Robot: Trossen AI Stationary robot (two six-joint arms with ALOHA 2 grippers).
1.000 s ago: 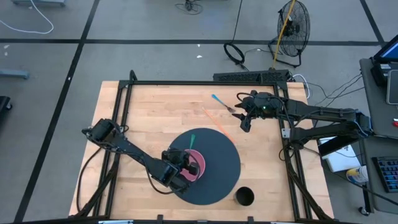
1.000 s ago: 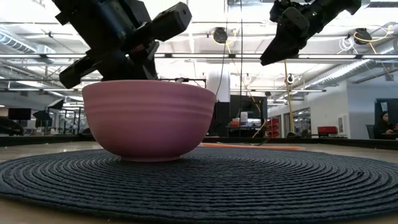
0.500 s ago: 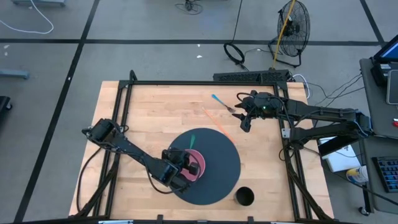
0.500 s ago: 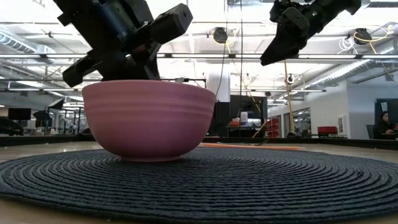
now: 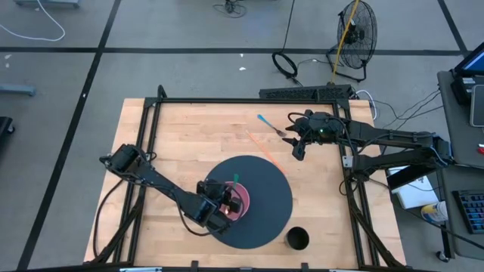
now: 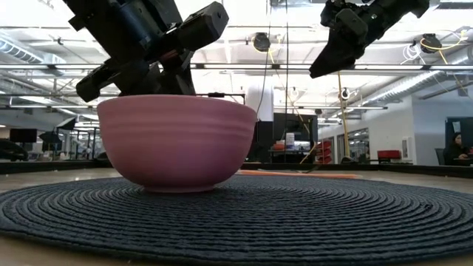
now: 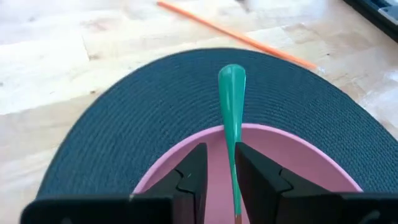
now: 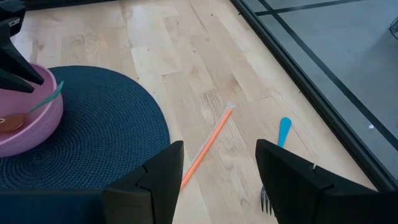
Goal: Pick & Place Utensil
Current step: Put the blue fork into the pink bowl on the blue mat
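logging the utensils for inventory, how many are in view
3: a green utensil resting in the pink bowl, an orange stick on the table, and a blue-handled fork beside it.

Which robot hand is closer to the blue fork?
The right gripper. It hovers open just beside the blue fork on the wood. The left gripper is far off over the pink bowl, having let go of a green utensil.

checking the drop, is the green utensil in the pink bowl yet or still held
In the bowl: the left hand has let go of the green utensil, whose lower end is inside the pink bowl while its handle sticks out past the rim.
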